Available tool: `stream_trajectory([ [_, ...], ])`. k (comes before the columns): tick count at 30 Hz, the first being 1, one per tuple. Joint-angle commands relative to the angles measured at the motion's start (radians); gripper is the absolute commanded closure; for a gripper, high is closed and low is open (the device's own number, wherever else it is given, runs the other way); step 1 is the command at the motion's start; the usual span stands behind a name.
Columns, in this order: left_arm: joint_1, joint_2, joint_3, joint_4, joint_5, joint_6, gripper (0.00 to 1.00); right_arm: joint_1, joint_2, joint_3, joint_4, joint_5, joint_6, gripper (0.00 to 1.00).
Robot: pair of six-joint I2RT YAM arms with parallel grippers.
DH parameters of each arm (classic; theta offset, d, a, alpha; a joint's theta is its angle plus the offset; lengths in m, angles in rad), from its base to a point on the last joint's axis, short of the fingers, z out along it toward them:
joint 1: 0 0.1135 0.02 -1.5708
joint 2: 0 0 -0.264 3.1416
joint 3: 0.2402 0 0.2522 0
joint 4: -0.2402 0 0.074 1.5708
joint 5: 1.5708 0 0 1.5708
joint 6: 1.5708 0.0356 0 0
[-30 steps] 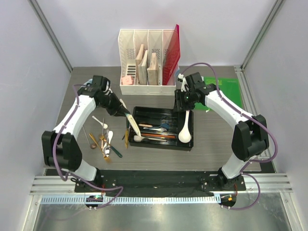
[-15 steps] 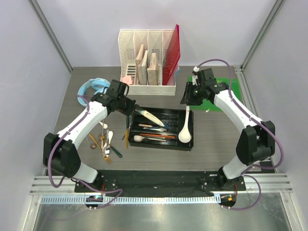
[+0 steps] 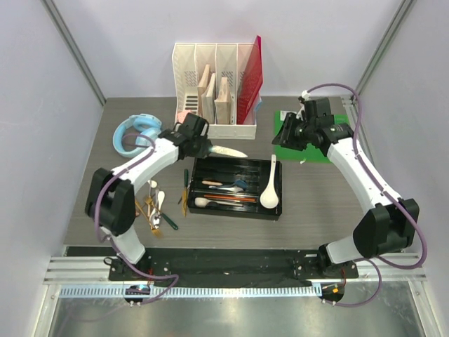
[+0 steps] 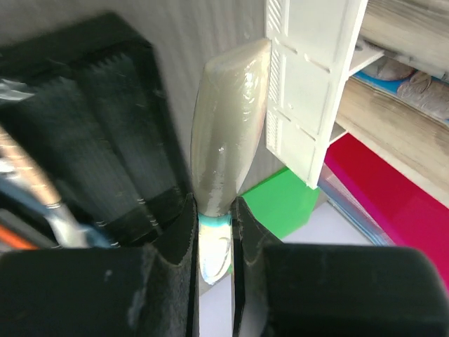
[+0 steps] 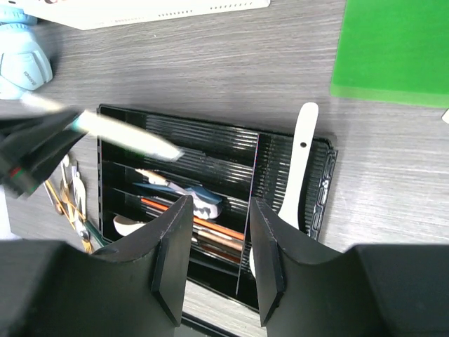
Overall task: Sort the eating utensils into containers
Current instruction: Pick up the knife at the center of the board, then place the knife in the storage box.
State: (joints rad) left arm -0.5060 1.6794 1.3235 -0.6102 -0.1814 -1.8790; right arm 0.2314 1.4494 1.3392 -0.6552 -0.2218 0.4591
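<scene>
Half done, perhaps: clamping a pale cream blade-shaped utensil in the left gripper above the far edge of the shallow black divided plastic tray, holding the right gripper parted and empty, leaving gold, wooden and white cutlery loose on the left side of the table.

Pale lavender walls enclose a dark grey table.

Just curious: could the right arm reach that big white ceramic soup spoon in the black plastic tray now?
Probably yes. The right gripper is open, empty and near, and the white soup spoon lies uncovered, alone in its compartment of the tray.
</scene>
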Motion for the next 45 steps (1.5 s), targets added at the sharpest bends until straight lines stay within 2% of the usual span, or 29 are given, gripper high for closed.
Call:
stream_trajectory([
  [1,-0.072,0.136,0.184,0.066,-0.069,-0.063,1.0,-0.018,-0.052,-0.032,0.003,0.006,0.016,0.57],
  [5,-0.095,0.22,0.246,0.066,-0.036,-0.121,1.0,-0.027,-0.067,-0.057,0.002,0.019,0.007,0.57],
  [8,-0.106,0.201,0.231,0.061,-0.036,-0.114,1.0,-0.033,-0.083,-0.08,-0.001,0.027,0.0,0.57],
  [15,-0.123,0.054,0.036,0.046,-0.105,-0.158,1.0,-0.033,-0.098,-0.118,-0.009,0.038,-0.013,0.57],
  [21,-0.121,0.049,-0.063,0.087,-0.113,-0.181,1.0,-0.033,-0.093,-0.14,-0.007,0.018,-0.008,0.57],
  [31,-0.101,0.201,0.023,0.178,-0.102,-0.174,1.0,-0.033,-0.121,-0.158,0.0,0.035,-0.045,0.57],
  [45,-0.091,0.258,0.066,0.201,-0.096,-0.154,1.0,-0.033,-0.129,-0.183,0.002,0.033,-0.048,0.56],
])
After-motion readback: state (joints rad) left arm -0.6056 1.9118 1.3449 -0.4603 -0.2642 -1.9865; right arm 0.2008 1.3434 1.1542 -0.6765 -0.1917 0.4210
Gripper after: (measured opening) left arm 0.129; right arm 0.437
